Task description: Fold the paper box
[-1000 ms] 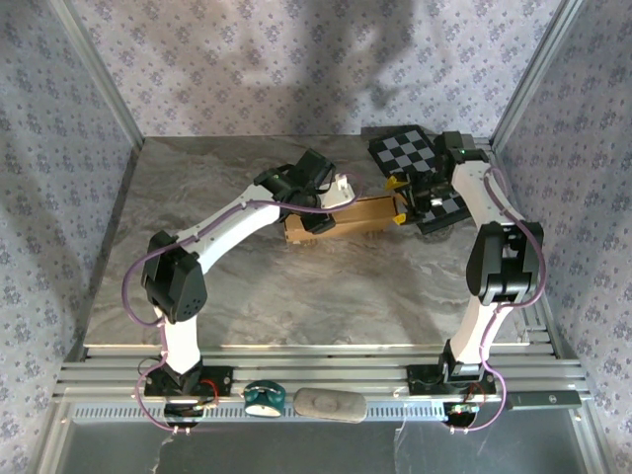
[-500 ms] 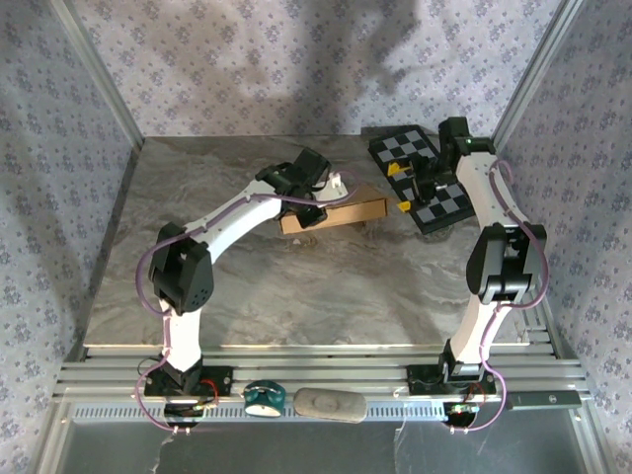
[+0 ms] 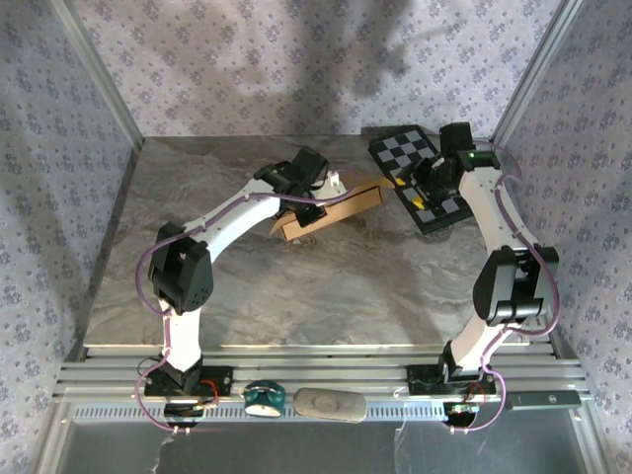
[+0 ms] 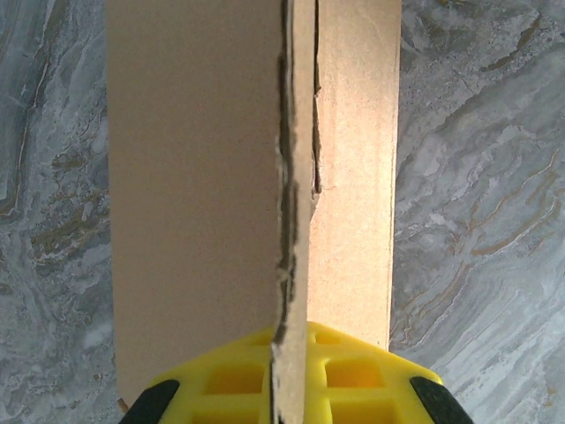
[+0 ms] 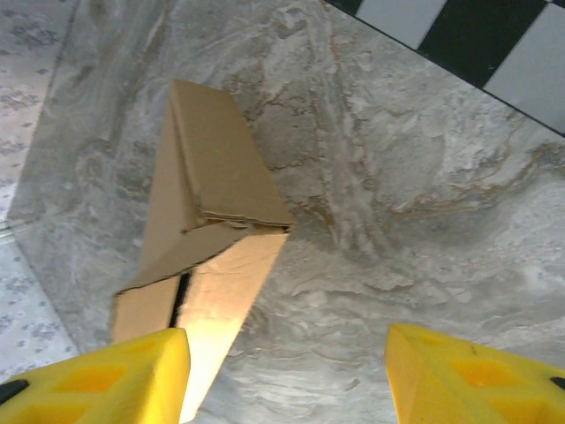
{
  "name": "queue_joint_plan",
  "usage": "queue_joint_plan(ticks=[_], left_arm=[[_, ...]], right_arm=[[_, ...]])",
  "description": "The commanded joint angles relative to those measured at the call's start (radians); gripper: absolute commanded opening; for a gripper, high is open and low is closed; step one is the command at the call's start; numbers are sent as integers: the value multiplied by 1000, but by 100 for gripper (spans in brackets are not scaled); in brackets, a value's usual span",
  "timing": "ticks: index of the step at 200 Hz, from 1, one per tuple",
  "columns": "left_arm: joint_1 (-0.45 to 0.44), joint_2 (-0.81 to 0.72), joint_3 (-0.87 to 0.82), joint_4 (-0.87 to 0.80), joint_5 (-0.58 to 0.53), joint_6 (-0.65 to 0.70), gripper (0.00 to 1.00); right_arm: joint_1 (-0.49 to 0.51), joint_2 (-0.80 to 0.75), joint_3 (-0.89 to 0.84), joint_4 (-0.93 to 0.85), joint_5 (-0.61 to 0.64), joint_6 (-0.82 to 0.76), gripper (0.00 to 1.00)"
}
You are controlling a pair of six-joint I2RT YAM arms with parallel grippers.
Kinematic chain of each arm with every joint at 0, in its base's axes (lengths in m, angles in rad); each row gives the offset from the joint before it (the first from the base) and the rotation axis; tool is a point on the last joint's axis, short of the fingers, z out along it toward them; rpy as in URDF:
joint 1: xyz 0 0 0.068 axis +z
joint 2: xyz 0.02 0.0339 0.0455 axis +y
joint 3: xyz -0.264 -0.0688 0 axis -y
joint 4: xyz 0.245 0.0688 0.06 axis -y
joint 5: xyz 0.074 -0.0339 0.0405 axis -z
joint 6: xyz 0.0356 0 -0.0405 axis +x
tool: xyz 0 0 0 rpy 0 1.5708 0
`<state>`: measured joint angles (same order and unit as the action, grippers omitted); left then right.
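Clamping paper box (image 3: 351, 203) edge in left jaws | right jaws parted beside box end

Left tool (image 4: 287, 393) clamped, arm bent inward; right tool (image 5: 287, 371) fingers apart.

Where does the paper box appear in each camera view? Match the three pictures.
Top external: paper box slightly above picture centre.
Left wrist: paper box runs up the middle.
Right wrist: paper box left of centre.
Shared landmark: grey marbled table.
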<state>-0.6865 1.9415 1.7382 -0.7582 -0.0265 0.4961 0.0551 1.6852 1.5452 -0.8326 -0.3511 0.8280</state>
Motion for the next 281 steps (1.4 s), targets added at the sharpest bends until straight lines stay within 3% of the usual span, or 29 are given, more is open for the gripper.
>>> queue_joint_plan(ticks=[1,43,69,97,115,127,146,161,174,188,203,232,281], left_arm=[[5,-2,-9,-7,31,-13,0],[10,-6,-9,-9,42,-18,0],[10,-4,-6,-9,45,-18,0],[13,-4,-5,-10,46,-18,0],[13,-5,-6,-9,46,-18,0],[13,-7,-8,-9,47,-18,0],[14,-9,-7,-9,49,-19,0],[16,-7,-5,-10,51,-19,0],[15,-6,-3,-12,51,-19,0],[15,-6,-3,-12,51,-19,0],[15,-6,-3,-12,53,-20,0],[16,-6,0,-15,60,-22,0],[14,-25,-8,-24,87,-31,0]], right_arm=[[-29,11,-73,58,-15,15,64],[-35,66,-16,121,-96,105,75],[-31,35,-6,259,-64,51,73],[8,-70,-61,390,88,-316,72],[9,-129,-126,469,87,-533,72],[-8,-139,-149,476,92,-586,74],[-81,-79,-114,353,64,-387,69],[-127,-5,-116,270,-57,-146,62],[-114,12,-170,254,-83,-4,51],[-74,-11,-267,355,-105,114,45],[-21,-16,-310,367,-63,202,35],[46,50,-344,438,-103,295,25],[64,91,-405,570,-139,390,21]])
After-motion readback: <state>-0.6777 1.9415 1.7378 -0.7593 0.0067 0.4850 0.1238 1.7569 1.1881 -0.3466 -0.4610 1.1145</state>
